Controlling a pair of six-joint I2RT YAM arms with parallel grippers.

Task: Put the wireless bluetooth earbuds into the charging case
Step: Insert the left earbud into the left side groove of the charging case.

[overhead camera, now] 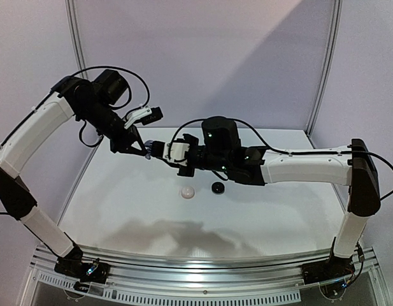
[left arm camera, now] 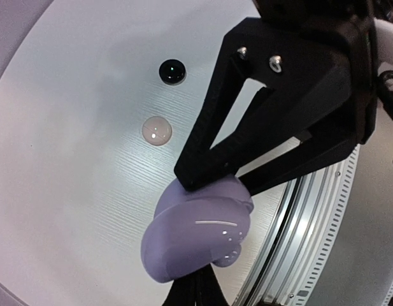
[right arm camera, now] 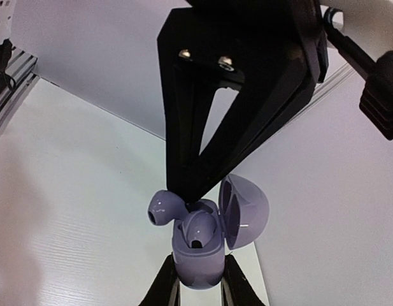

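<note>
Down at the near edge, a ribbed aluminium rail (overhead camera: 202, 280) carries both arm bases. Out on the matte white table (overhead camera: 120, 217), about midway between the near and far edges, two small glossy domes sit side by side with a gap between them: a pale puck (overhead camera: 187, 192) on the left, a black puck (overhead camera: 216, 187) on the right.

Above the table's far left part, the two arms meet tip to tip. Between them, clear of the surface, is the charging case (right arm camera: 197, 264). It's smooth lavender plastic, a rounded block with its domed lid (right arm camera: 246, 213) swung open to one side.

The seated earbud (right arm camera: 199, 231), the same lavender and bean-shaped with a dark nozzle hole, rests in its socket. The outer earbud (right arm camera: 162, 208) pokes out beside it at the case's mouth, not down in a socket.

The left gripper (right arm camera: 191, 196), with black angular truss fingers, has its tips at that mouth, right against the outer earbud. Whether they clamp it, I cannot tell. The left gripper (left arm camera: 212, 183) is pinched fully together, tips at the case's open mouth, and whether it nips anything I cannot tell.

Behind it all stands a plain pale wall (overhead camera: 215, 64).
</note>
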